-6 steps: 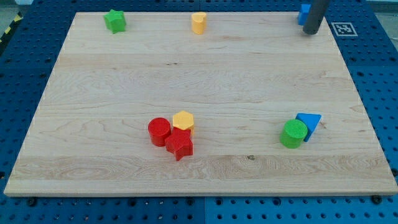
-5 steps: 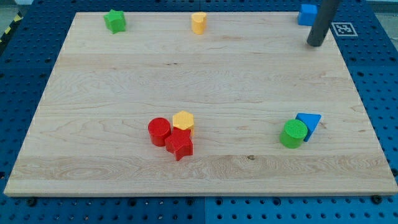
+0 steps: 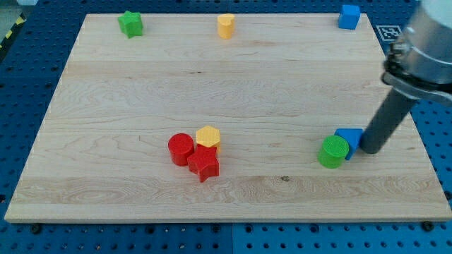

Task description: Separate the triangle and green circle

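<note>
The green circle (image 3: 332, 152) stands at the lower right of the wooden board (image 3: 226, 92). The blue triangle (image 3: 349, 138) touches its upper right side. My tip (image 3: 370, 149) sits just right of the blue triangle, touching or nearly touching it, and the rod hides the triangle's right corner.
A red circle (image 3: 181, 149), a yellow hexagon (image 3: 208, 136) and a red star (image 3: 204, 164) cluster at lower centre. A green star (image 3: 130, 23), a yellow block (image 3: 225, 25) and a blue cube (image 3: 348, 15) lie along the top edge.
My tip has moved from the top right beside the blue cube down to the right side of the blue triangle. No block has visibly moved.
</note>
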Robot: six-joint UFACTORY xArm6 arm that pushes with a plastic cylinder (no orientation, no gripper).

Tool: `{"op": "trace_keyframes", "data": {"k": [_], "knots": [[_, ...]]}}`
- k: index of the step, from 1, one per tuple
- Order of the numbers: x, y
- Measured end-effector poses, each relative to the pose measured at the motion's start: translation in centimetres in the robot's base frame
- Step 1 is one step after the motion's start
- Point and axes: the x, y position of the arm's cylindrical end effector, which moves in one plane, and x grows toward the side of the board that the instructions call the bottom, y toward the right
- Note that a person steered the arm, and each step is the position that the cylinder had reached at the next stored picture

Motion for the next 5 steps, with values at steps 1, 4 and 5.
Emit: {"op": "trace_keyframes", "data": {"k": [1, 4, 5], "knots": [[0.0, -4.4], [-2.6, -9.2], [-6.0, -9.2]]}}
